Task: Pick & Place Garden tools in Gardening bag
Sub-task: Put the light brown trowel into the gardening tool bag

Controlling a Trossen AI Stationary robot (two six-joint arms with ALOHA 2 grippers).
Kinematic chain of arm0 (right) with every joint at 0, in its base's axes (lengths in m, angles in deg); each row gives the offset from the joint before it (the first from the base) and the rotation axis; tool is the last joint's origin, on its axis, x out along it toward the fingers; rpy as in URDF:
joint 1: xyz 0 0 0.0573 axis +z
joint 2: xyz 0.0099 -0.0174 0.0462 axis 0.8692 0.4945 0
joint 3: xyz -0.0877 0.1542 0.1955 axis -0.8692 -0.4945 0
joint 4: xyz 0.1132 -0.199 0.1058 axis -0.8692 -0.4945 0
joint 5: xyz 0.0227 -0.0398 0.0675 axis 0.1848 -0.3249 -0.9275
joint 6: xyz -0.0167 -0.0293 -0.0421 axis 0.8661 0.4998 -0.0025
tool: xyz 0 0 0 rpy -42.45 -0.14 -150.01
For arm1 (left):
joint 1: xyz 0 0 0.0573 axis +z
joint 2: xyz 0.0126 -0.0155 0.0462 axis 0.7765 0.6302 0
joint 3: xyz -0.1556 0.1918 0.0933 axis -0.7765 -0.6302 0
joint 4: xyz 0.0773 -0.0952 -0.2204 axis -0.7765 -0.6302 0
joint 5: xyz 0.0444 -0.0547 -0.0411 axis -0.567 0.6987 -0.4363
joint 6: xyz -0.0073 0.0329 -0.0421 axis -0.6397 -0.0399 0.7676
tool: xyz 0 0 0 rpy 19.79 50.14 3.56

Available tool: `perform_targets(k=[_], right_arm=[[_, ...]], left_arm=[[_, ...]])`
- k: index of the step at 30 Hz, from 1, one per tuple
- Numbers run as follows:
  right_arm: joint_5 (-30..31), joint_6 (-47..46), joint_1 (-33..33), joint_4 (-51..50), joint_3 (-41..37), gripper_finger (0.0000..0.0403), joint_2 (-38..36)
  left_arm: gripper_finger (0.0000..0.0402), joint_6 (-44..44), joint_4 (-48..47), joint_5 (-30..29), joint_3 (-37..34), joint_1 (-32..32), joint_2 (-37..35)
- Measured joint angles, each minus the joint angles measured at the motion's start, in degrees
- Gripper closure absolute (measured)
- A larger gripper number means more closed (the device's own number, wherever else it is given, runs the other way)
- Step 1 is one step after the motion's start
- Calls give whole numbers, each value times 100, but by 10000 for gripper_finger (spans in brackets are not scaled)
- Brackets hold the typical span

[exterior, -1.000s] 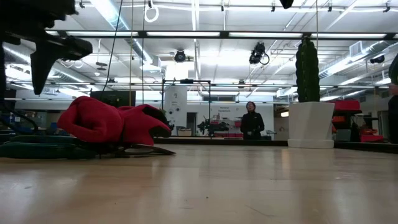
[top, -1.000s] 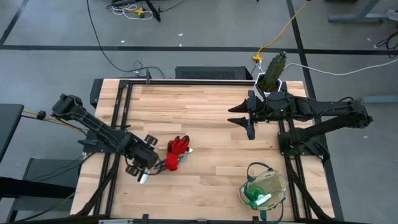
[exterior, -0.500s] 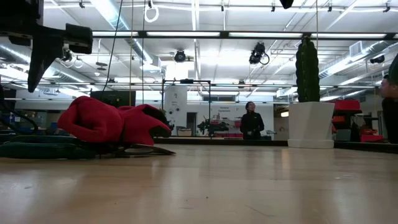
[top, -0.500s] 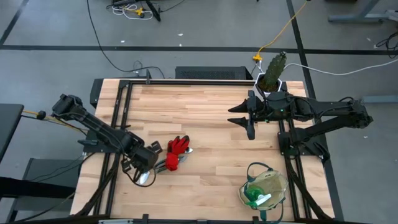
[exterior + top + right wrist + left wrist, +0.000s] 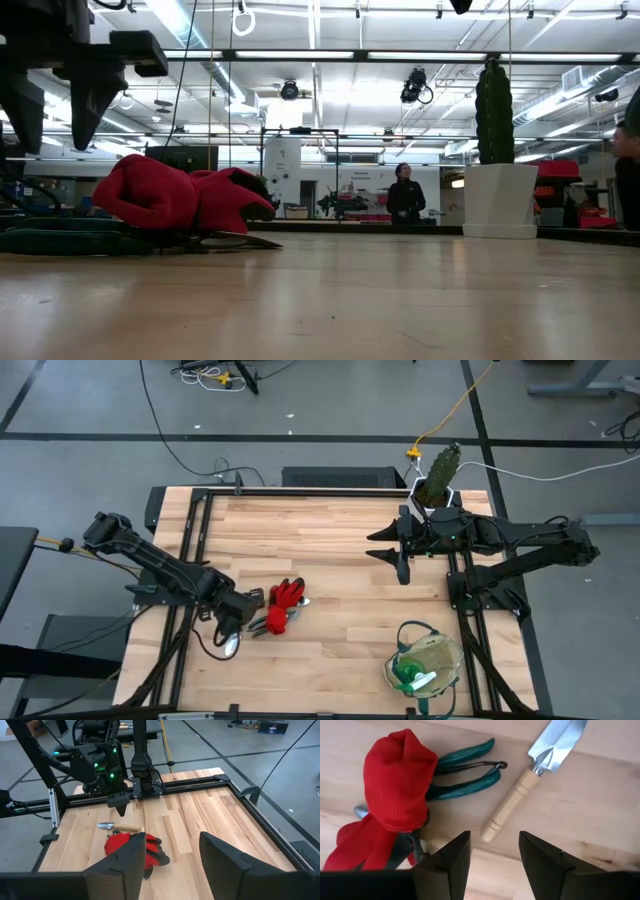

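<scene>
Red-and-black gloves point(image 5: 286, 598) lie on the table over dark-green-handled pruners point(image 5: 465, 770). Beside them lies a wooden-handled metal trowel point(image 5: 515, 807), its blade point(image 5: 228, 647) toward the near edge. My left gripper point(image 5: 240, 610) hovers open above the trowel's handle end, just left of the gloves, and touches nothing; it also shows in the low view point(image 5: 58, 115). My right gripper point(image 5: 400, 555) waits open and empty at the far right. The beige gardening bag point(image 5: 428, 660) stands at the near right with a green-and-white spray bottle point(image 5: 410, 678) inside.
A green cactus point(image 5: 441, 468) in a white pot point(image 5: 500, 200) stands at the table's far right corner. Black rails point(image 5: 190, 560) run along the left and right sides of the table. Bare wood lies between the gloves and the bag. A person point(image 5: 405, 195) stands far off in the room.
My left gripper has shifted a little toward the gloves and the far edge, and has turned about its wrist so that both fingers now show in the low view. The trowel, gloves and pruners lie where they were.
</scene>
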Motion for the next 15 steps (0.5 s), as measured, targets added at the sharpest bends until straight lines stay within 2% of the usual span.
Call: perform_targets(k=[9,15], right_arm=[[0,-5,0,2,0,217,0],[0,-142,0,2,0,217,0]], left_arm=[[228,-649,13,525,2,25,172],[228,-1029,161,543,2,25,524]])
